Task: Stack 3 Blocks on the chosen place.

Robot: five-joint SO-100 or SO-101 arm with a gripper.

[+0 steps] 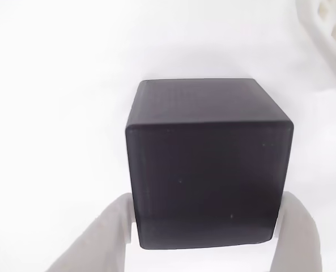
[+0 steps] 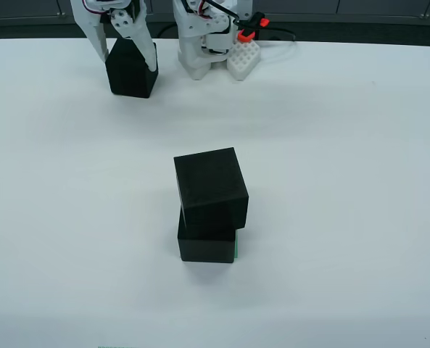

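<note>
The gripper (image 2: 130,56) stood at the far left in the view from above, its two white fingers (image 1: 102,238) pressed against both sides of one black cube (image 2: 131,70) on the white table (image 2: 345,217). Mid-table, a second cube (image 2: 209,185) sat skewed atop a third (image 2: 206,245), green patch (image 2: 236,248) peeking beside it.

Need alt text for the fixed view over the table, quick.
A two-block stack stands mid-table, its top cube twisted and overhanging the lower one, a sliver of green patch showing beneath. At upper left, the gripper has its fingers around the third block.
</note>
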